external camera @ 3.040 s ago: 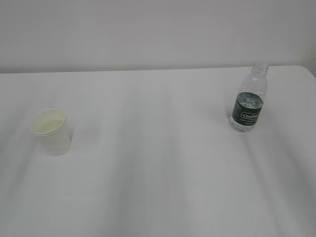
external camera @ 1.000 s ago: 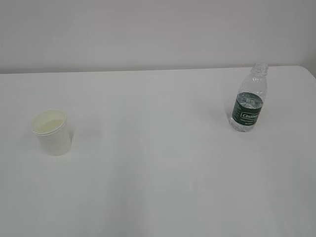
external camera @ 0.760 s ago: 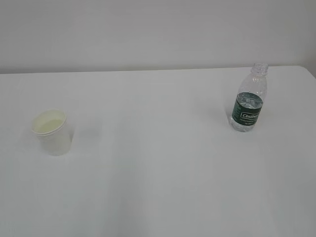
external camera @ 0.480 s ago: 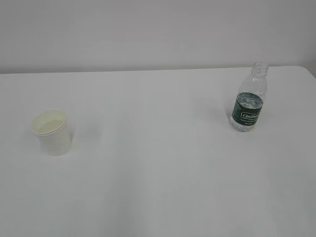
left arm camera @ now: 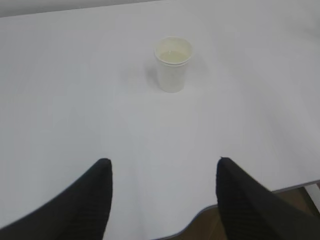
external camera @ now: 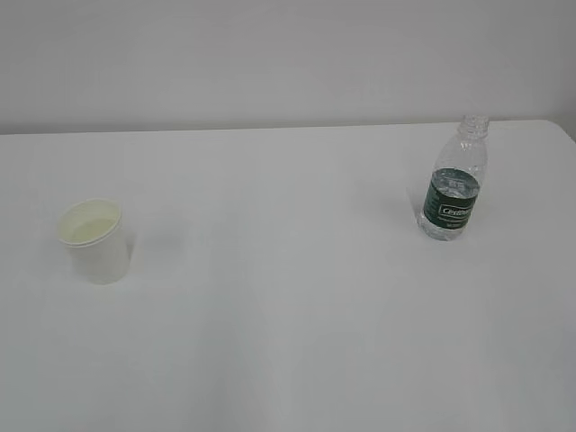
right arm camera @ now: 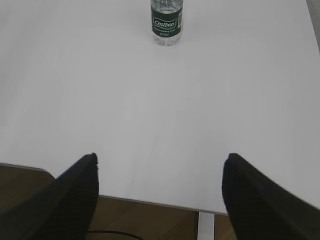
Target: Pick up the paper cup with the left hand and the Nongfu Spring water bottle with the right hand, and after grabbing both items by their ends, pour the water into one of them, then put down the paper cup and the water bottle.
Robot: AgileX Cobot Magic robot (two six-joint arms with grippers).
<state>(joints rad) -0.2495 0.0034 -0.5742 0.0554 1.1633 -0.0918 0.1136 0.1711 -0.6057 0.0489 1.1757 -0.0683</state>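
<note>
The white paper cup (external camera: 94,240) stands upright on the left of the white table (external camera: 288,297); in the left wrist view the paper cup (left arm camera: 173,64) is far ahead of my left gripper (left arm camera: 162,162), which is open and empty over the table's near edge. The C'estbon water bottle (external camera: 454,184), clear with a dark green label and no cap, stands upright at the right with water in it. In the right wrist view the bottle (right arm camera: 166,22) is far ahead of my right gripper (right arm camera: 161,159), also open and empty. Neither arm shows in the exterior view.
The table's near edge (right arm camera: 150,202) runs just under the right gripper, with brown floor below it. A white table leg (right arm camera: 205,226) shows beneath that edge. The table's right corner (external camera: 558,126) lies close behind the bottle.
</note>
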